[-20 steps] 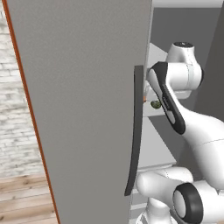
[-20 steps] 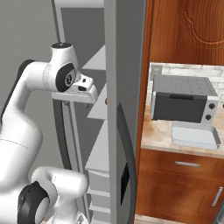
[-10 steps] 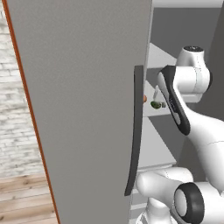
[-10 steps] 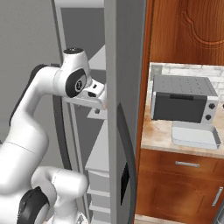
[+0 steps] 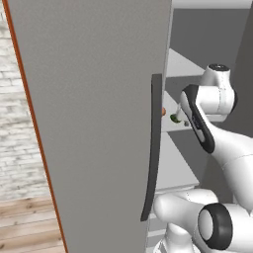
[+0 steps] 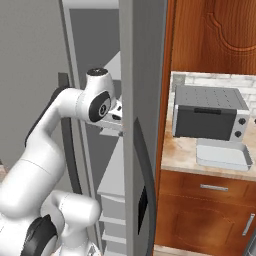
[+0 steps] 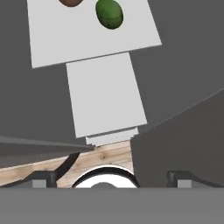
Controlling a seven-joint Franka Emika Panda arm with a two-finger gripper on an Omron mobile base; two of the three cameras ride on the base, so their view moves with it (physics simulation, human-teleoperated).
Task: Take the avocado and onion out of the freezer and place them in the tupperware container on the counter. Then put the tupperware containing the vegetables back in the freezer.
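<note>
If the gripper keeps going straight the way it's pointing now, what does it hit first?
Probably the pale shelf inside the freezer. In the hand view the gripper, jaws open, looks along it toward the avocado, with the onion beside it. Nothing seems to block the way, though depth is unclear.

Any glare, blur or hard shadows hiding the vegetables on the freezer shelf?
Hand view: flat even light, no glare, slight softness; the dark green roundish avocado is clear, the orange-brown round onion cut by the frame edge. Left base view: the grey freezer door hides most of both.
</note>
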